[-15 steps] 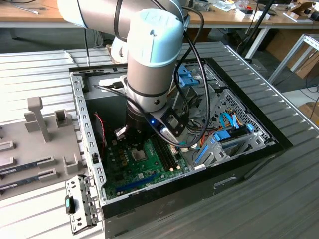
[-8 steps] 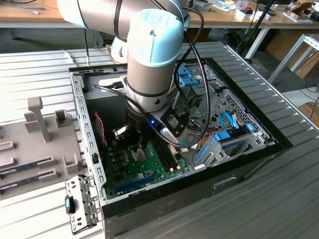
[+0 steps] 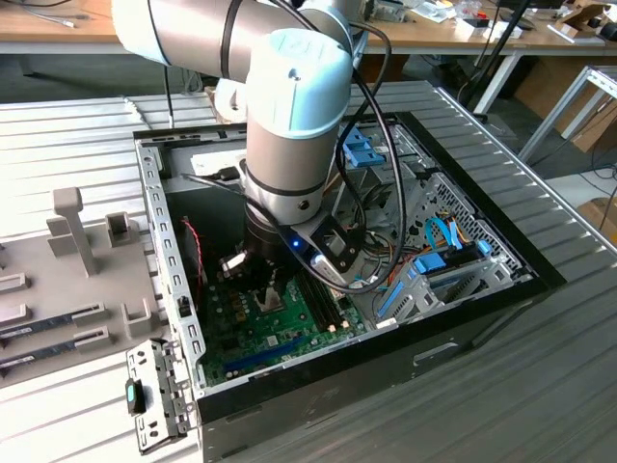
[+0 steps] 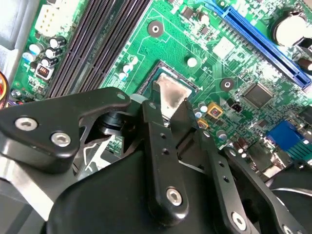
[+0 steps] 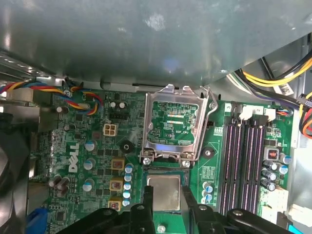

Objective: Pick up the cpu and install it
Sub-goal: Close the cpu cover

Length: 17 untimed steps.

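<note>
Exterior view centre: the gripper (image 3: 262, 285) reaches down into the open computer case (image 3: 501, 289) on a ribbed metal table (image 3: 540, 386), its fingers (image 5: 147, 201) partly open just above the cpu (image 5: 164, 193) over the green motherboard (image 5: 92, 161), hemmed by case walls.

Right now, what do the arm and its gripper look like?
The arm has thick silver-grey cylindrical links with pale blue joint caps. Black cables loop down along it to the wrist, where a small blue light glows. The gripper is matte black, built of flat linkage bars with silver screws.
</note>
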### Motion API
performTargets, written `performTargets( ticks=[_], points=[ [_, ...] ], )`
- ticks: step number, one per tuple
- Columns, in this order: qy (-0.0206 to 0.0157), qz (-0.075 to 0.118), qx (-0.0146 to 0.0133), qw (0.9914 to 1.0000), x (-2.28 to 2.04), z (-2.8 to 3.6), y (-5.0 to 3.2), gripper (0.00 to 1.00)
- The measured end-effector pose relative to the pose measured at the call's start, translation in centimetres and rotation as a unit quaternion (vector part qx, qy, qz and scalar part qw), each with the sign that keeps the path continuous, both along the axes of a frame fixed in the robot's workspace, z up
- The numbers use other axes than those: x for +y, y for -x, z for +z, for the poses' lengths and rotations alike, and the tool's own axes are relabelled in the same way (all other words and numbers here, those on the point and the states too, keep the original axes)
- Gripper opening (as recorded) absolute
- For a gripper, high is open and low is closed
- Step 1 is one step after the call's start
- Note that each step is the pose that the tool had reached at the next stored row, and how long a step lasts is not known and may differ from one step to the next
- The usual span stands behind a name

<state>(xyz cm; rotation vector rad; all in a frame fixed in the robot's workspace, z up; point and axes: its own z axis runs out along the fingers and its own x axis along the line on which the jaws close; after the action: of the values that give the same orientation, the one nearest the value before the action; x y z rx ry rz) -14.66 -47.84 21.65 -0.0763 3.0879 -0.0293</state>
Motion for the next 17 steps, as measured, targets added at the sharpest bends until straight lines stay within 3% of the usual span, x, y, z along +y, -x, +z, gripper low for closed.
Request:
performTargets(
  ticks=[5,7,11,17],
  points=[
    [-0.0001,0.000,0.0000,1.00000,0.00,0.00,0.00,0.38],
    [-0.0001,0.000,0.0000,1.00000,0.00,0.00,0.00,0.50],
    [-0.0001,0.000,0.0001,1.00000,0.00,-0.67,0.00,0.50],
    [-0.0004,0.000,0.0000,1.00000,0.01,-1.05,0.23,0.50]
  ],
)
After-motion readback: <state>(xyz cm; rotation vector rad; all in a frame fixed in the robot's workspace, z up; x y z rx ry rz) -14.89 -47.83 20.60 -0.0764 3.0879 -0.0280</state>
